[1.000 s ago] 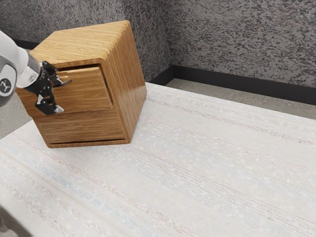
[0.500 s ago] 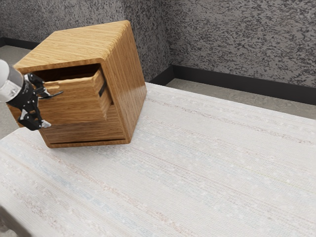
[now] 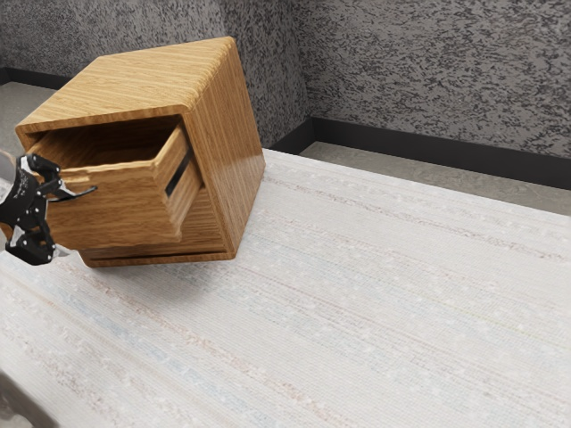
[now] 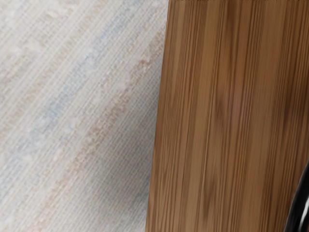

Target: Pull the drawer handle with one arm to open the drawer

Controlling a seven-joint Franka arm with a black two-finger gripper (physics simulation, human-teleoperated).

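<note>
A wooden cabinet stands on the table at the exterior view's left. Its upper drawer sticks well out of the body, so the hollow inside shows from above. My black gripper is pressed against the drawer's front face at the far left edge, one finger high and one low. The handle lies hidden between them, and the drawer follows my hand. The lower drawer sits flush. In the wrist view the drawer's wood grain looms close, with a dark curved piece at its edge.
The pale woven tabletop stretches wide to the exterior view's right of the cabinet. A speckled grey wall with a dark baseboard runs behind. The table's near left edge lies at the exterior view's bottom left corner.
My hand has drawn back toward the exterior view's left and slightly down, and the upper drawer has slid out with it, from barely ajar to well open.
</note>
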